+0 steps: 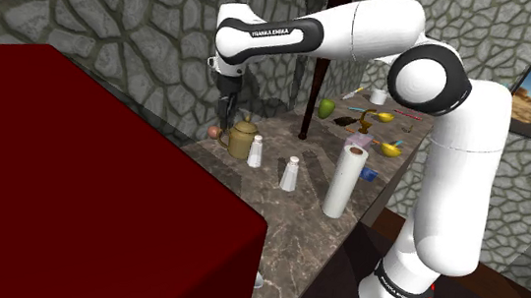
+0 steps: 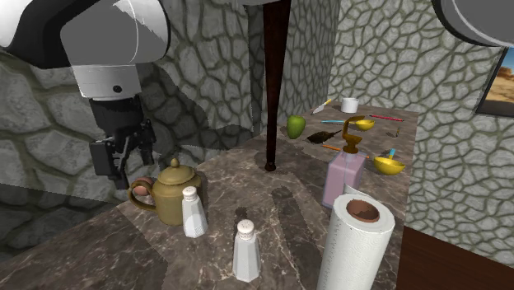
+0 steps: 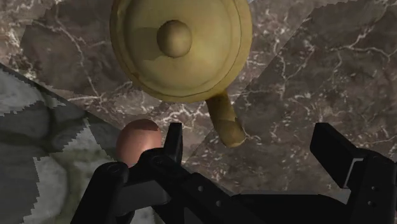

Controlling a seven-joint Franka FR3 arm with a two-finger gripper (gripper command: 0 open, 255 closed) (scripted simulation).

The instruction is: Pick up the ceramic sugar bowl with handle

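The sugar bowl (image 1: 243, 137) is olive-yellow, with a knobbed lid and one side handle, and stands on the marble counter near the stone wall. My black gripper (image 1: 224, 107) hangs just above it on the wall side, open and holding nothing. In the second exterior view the gripper (image 2: 123, 161) is up and to the left of the bowl (image 2: 173, 194). Seen from the wrist, the bowl's lid (image 3: 181, 48) lies ahead of the gripper (image 3: 250, 137), and its handle (image 3: 226, 121) points back toward the gap between the fingers without touching them.
A brown egg-shaped thing (image 2: 142, 188) lies near the bowl on the wall side. Two white shakers (image 2: 193, 212) (image 2: 245, 250) stand in front of it, a paper towel roll (image 2: 356, 243) further along. A dark wooden leg (image 2: 274, 82) rises behind. A dark red block (image 1: 83, 186) borders the counter.
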